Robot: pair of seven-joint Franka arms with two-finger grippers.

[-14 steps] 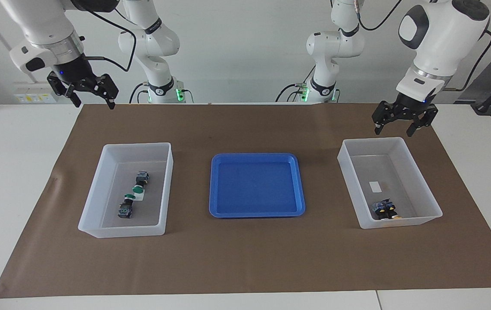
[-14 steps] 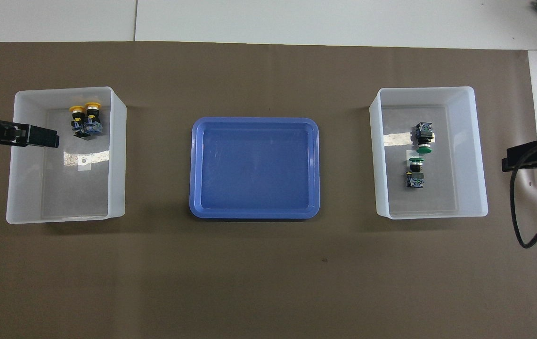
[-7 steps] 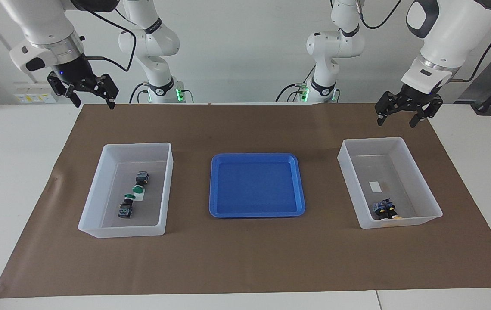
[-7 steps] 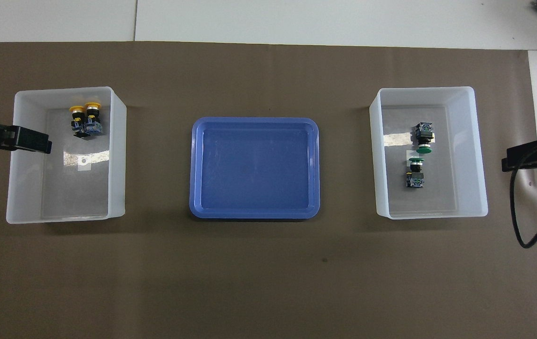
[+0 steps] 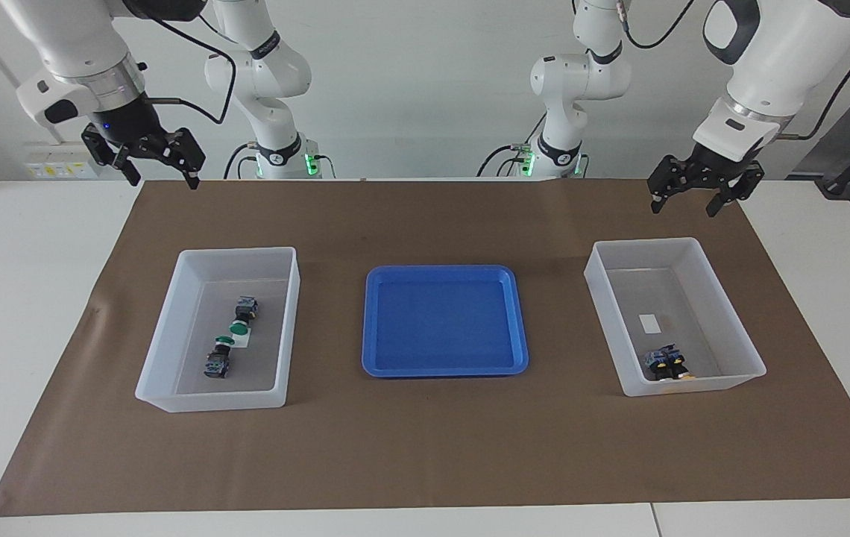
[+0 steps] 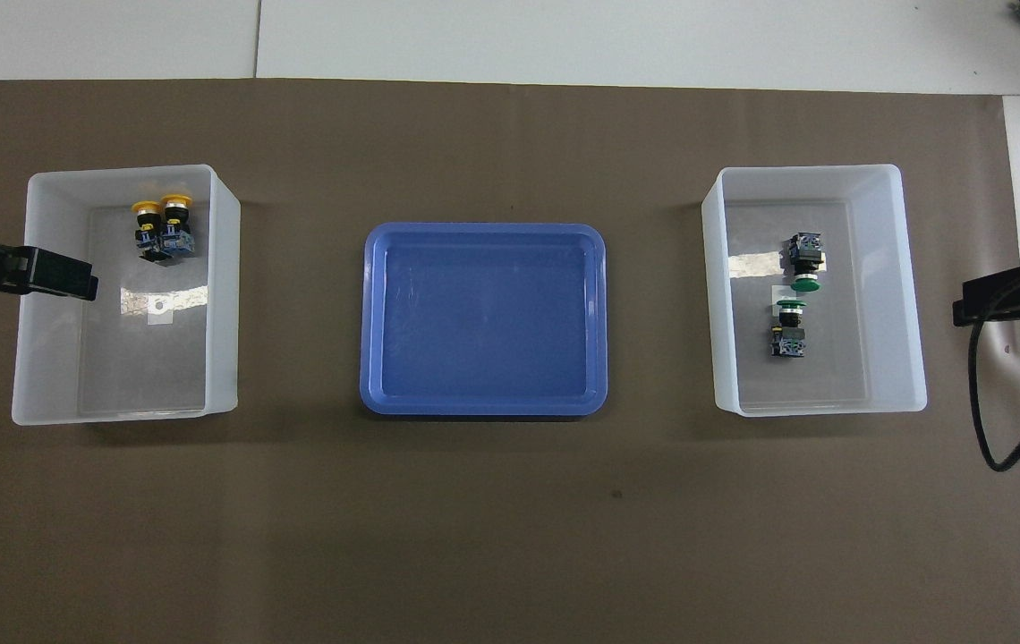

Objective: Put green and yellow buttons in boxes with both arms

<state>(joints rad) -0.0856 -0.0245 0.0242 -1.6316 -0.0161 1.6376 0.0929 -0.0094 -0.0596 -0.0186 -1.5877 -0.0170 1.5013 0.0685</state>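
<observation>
hovering apart: left pincer (image 5: pixel 681 195), right pincer (image 5: pixel 159 165), spread, above mat edge (image 5: pixel 425 182).

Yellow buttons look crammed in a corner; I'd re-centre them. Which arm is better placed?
Left. The yellow buttons lie in the box at the left arm's end, and the left gripper hangs open by that box. The right gripper waits open at the right arm's end.

Facing view: high camera across the table, looking at both robots, whole brown mat (image 5: pixel 425 447) in frame. Overhead view: steep downward look from robots' end, closer in. Both share mat, blue tray (image 5: pixel 445 321) (image 6: pixel 483 317), two bins, half a turn apart.
</observation>
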